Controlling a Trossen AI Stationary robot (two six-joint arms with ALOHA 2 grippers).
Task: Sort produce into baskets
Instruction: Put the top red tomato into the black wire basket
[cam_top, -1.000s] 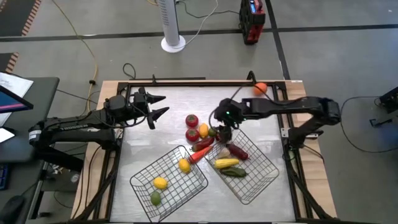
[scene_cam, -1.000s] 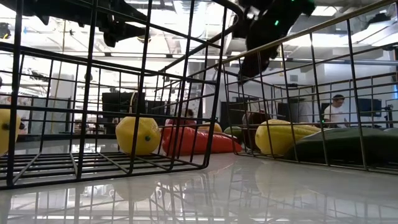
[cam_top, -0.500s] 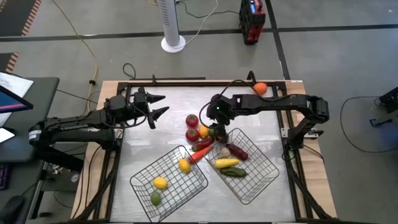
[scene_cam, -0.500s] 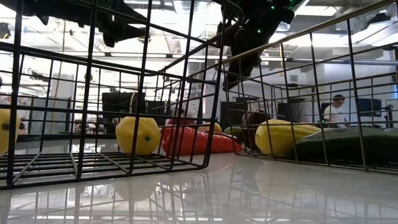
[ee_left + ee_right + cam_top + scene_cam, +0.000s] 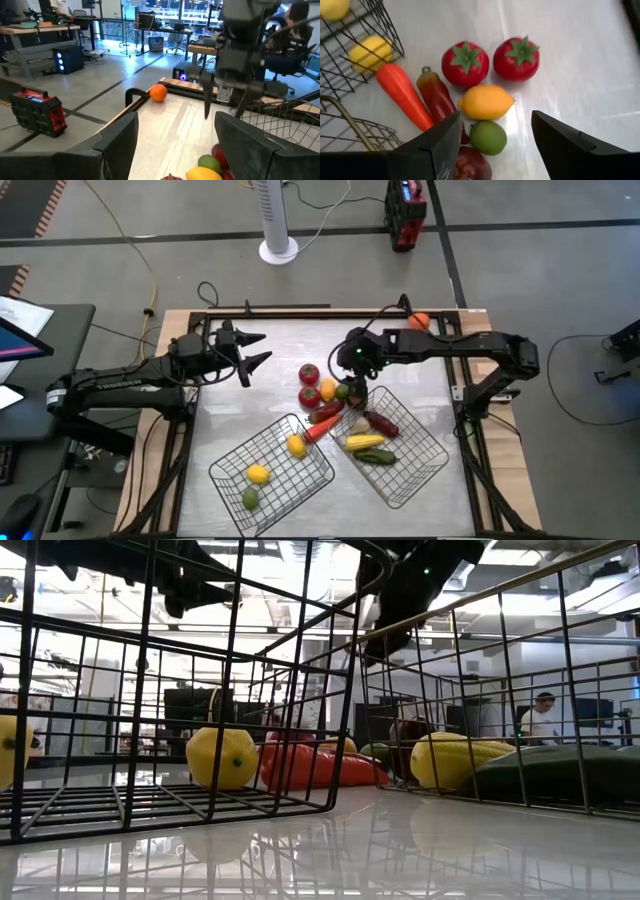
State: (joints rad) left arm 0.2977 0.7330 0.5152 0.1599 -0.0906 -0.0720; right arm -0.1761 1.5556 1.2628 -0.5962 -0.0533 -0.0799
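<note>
Loose produce lies on the white table (image 5: 285, 340) by the baskets' far corners: two red tomatoes (image 5: 465, 64), a yellow lemon (image 5: 486, 101), a green lime (image 5: 488, 136), an orange carrot (image 5: 402, 95), a red pepper (image 5: 436, 92) and a dark red piece (image 5: 470, 167). My right gripper (image 5: 350, 388) hangs open above this pile, touching nothing; in its wrist view (image 5: 495, 115) the lemon and lime lie between its fingers. My left gripper (image 5: 265, 348) waits open and empty at the far left. The left basket (image 5: 270, 470) holds three pieces and the right basket (image 5: 400, 450) four.
An orange fruit (image 5: 419, 322) sits alone at the table's far right corner and also shows in the left wrist view (image 5: 158, 92). The two wire baskets stand slanted near the front edge, their far corners close to the pile. A dark rail frames the table.
My right gripper has gone a little toward the table's left and far edge, from the right basket's far corner to above the loose pile. It has stayed open.
</note>
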